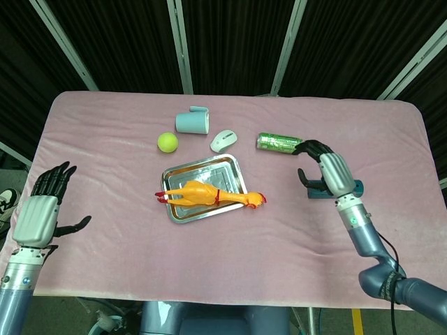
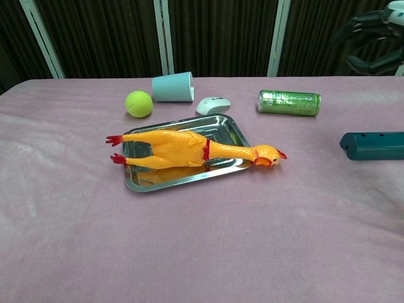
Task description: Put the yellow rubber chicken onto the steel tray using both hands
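Note:
The yellow rubber chicken [image 1: 207, 195] [image 2: 183, 148] lies lengthwise across the steel tray [image 1: 181, 171] [image 2: 226, 126], its red feet over the left rim and its head [image 2: 268, 155] hanging past the right rim above the cloth. Neither hand touches it. My right hand [image 1: 328, 169] [image 2: 377, 41] is raised well to the right of the tray, empty, with its fingers loosely curved and apart. Far to the left, near the table's edge, my left hand [image 1: 42, 211] is held up with spread fingers and nothing in it; the chest view does not show it.
Behind the tray stand a tennis ball [image 1: 167, 142] [image 2: 139, 103], a tipped light-blue cup [image 1: 193, 121] [image 2: 173, 86] and a white mouse [image 1: 223, 140] [image 2: 213, 105]. A green can [image 1: 279, 142] [image 2: 289, 102] lies at the back right, and a teal block [image 2: 372, 145] sits partly behind my right hand.

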Tool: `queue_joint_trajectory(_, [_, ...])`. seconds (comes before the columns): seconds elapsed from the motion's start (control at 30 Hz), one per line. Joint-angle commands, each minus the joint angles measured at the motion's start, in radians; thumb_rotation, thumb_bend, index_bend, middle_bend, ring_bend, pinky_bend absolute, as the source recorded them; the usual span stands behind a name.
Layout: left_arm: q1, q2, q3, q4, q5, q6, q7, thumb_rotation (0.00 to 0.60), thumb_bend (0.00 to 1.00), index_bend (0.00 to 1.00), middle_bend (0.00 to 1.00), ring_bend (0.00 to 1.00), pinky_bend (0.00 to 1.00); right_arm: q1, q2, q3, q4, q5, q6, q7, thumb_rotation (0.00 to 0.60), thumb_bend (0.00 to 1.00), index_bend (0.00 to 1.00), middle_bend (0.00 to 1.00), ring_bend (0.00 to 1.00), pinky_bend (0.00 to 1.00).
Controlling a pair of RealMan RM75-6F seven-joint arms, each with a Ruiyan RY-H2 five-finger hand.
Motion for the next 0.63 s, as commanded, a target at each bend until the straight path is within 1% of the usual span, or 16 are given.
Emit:
queue_joint_trajectory(0.03, [0.036,-0.009,0.005,0.024,0.013,0.051,0.024,0.6,0.15,0.03,0.0,0.0,0.03,-0.103,0.058,-0.062,-0.04,-0.042,0.12,-0.138,0.6,0.5,0.33,0.27,0.18,0.21])
queue_joint_trajectory(0.13, [0.063,-0.01,0.015,0.036,0.026,0.086,0.034,0.6,0.15,0.03,0.0,0.0,0.03,-0.168,0.086,-0.101,-0.065,-0.055,0.184,-0.221,0.6,0.5,0.26,0.27,0.13,0.16])
queue_joint_trajectory(0.27, [0.098,-0.01,0.036,0.047,0.049,0.121,0.038,0.6,0.15,0.03,0.0,0.0,0.02,-0.252,0.125,-0.149,-0.117,-0.053,0.245,-0.282,0.6,0.5,0.19,0.24,0.09,0.12])
queue_joint_trajectory(0.47, [0.147,-0.017,0.078,0.066,0.08,0.147,0.034,0.6,0.15,0.03,0.0,0.0,0.01,-0.351,0.166,-0.203,-0.195,-0.058,0.316,-0.304,0.6,0.5,0.11,0.19,0.06,0.09])
queue_joint_trajectory(0.63, [0.182,-0.017,0.114,0.067,0.09,0.149,0.038,0.6,0.15,0.03,0.0,0.0,0.01,-0.408,0.18,-0.231,-0.238,-0.083,0.37,-0.319,0.6,0.5,0.09,0.19,0.06,0.09])
